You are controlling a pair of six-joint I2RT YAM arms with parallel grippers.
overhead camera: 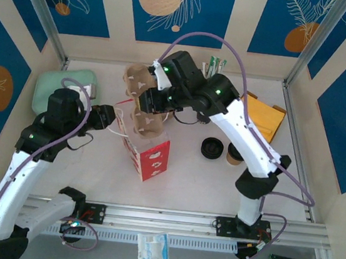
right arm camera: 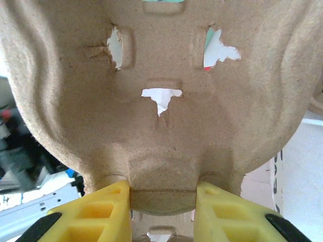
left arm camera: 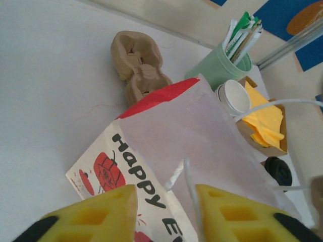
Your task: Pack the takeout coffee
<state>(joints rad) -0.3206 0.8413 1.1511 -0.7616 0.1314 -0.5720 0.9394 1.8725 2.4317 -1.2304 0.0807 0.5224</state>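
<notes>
Coffee cup stood on the right half of the table, toward the near edge, just beside a black lid and partly hidden by the right arm. Right claw pinched the narrow middle of a cardboard cup tray, held at the open top of the paper bag near the table's middle. Left claw sat at the bag's rim, fingers either side of the white cord handle; could not tell whether it gripped. A second tray lay toward the far edge.
</notes>
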